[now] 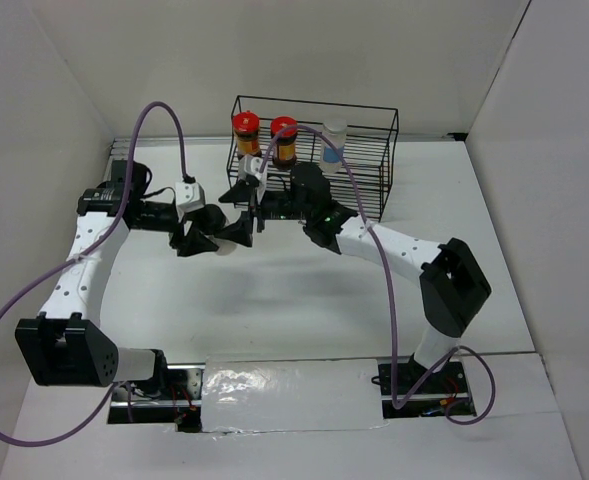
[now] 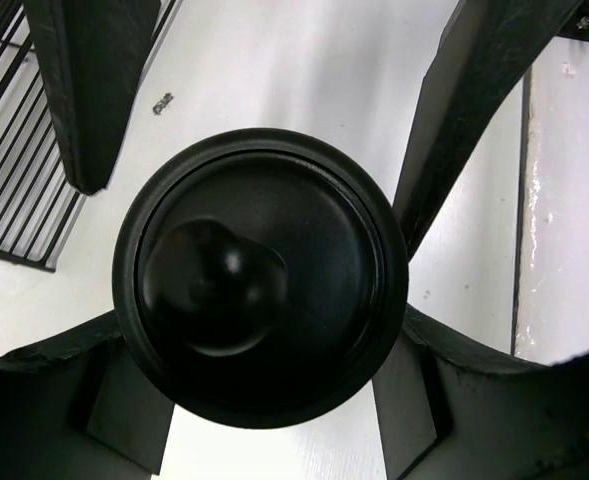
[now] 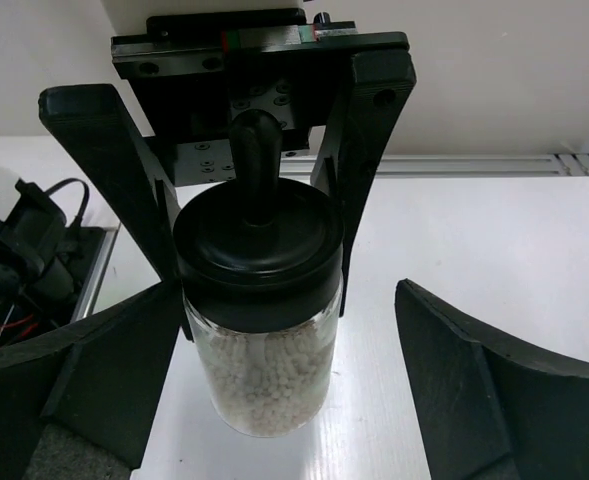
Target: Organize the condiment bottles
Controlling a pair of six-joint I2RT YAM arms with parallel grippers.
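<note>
We find the pale bottle clamped at its cap by the left gripper; right gripper, close by, spread apart

The pale bottle is clear, showing white granules, under a glossy black cap. In the black wire rack, the left jar and right jar are brown with red lids. The white bottle carries a bluish label. The table is white and the cables are purple.
</note>
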